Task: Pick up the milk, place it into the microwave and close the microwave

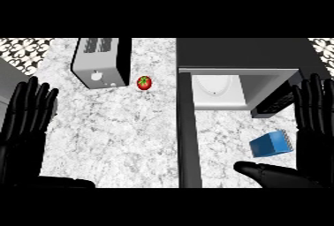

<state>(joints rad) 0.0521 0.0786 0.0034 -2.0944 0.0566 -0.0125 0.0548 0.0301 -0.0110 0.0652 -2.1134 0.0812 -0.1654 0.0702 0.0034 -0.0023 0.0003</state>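
Nearest the lower edge, the black right hand (pixel 306 132) stands at the right side with its fingers straight and spread upward and its thumb stretched out low toward the left, holding nothing. The black left hand (pixel 26 119) shows at the left side in the same manner, fingers straight and slightly fanned, pointing up, thumb lying along the lower edge, also holding nothing.

Just left of the right hand's fingers and above its thumb, the small blue milk carton (pixel 271 144) lies tilted on the white speckled marble counter (pixel 111 141), apart from both fingers and thumb. It sits outside the microwave, in front of the opening and toward its right.

The microwave's long dark door (pixel 188 132) is swung open, running as a narrow grey band from the appliance down to the lower edge, left of the carton. Farther up, the dark grey boxy microwave (pixel 248 53) shows its pale interior, where a white round turntable plate (pixel 215 86) rests on the floor of the cavity; nothing else is seen inside. Its black control panel (pixel 277 99) slants at the right of the opening.

Left of the door, a small red tomato with a green stalk (pixel 144 82) sits on the counter, just beside a silver metal toaster (pixel 101 62) with two dark slots on top; whether anything is in the slots cannot be told.
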